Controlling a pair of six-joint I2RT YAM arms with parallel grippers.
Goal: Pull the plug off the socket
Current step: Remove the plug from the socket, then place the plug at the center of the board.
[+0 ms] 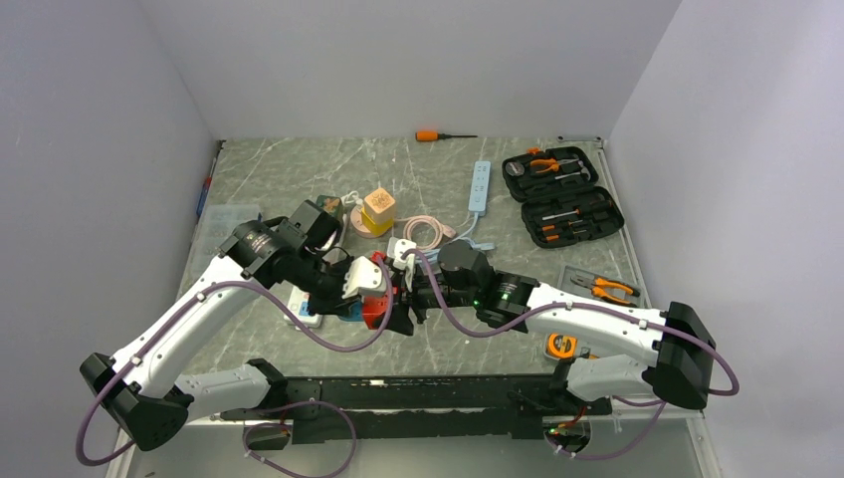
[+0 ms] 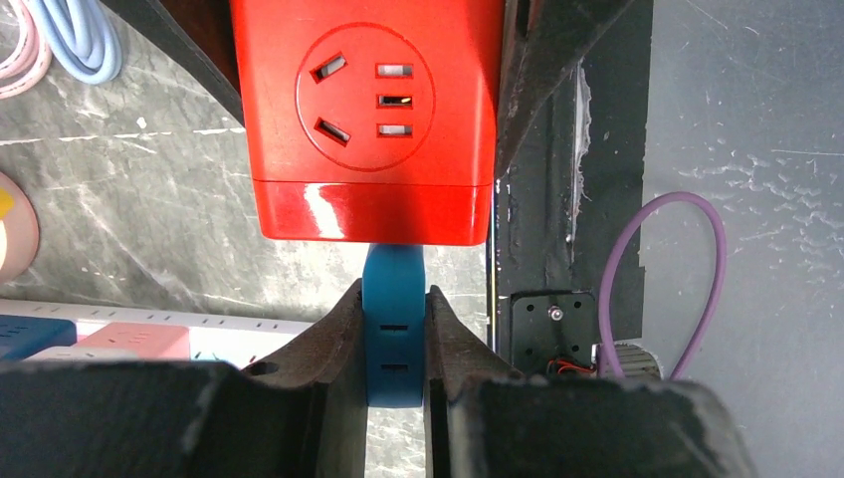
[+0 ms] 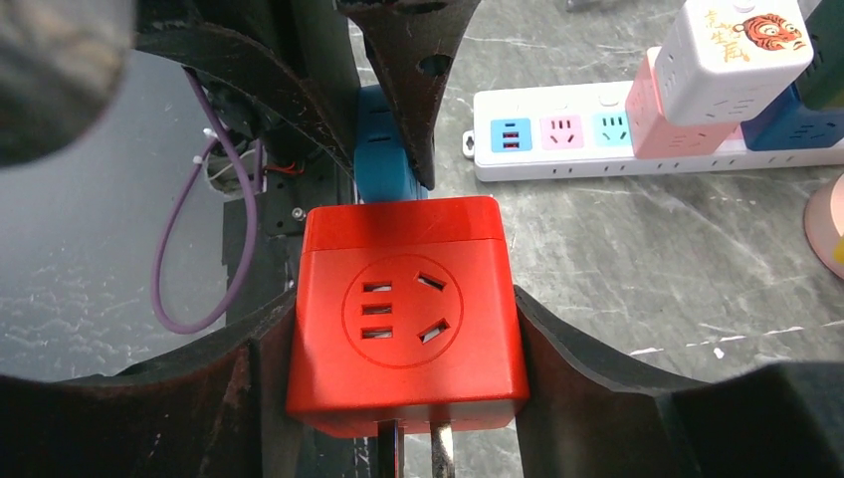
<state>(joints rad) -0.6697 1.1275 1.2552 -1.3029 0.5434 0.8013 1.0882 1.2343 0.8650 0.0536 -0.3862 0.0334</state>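
Left pincer is clamped tight on a small blue plug, one finger on each flat side. That blue piece butts straight up against one face of a red cube, the kind with a round multi-slot outlet on its face.

Right pincer comes in from the opposite side. Its fingers sit against both sides of the red cube, so it looks like it's gripping it. Two metal prongs stick out of the cube's near face in the wrist view, bare and not plugged into anything.

From the top camera the two arms meet roughly mid-desk, on the near side.

The power strip lies flat on the marble-look desk, just left of the red cube and partly under the left arm. The red cube isn't touching it. Its blue, pink and teal outlets at one end are free, and a pink-and-white stacked cube and a dark blue cube stand plugged in further along.

Other stuff on the desk:
- An open tool case at the far right.
- An orange screwdriver by the far edge.
- A pale blue strip near the case.
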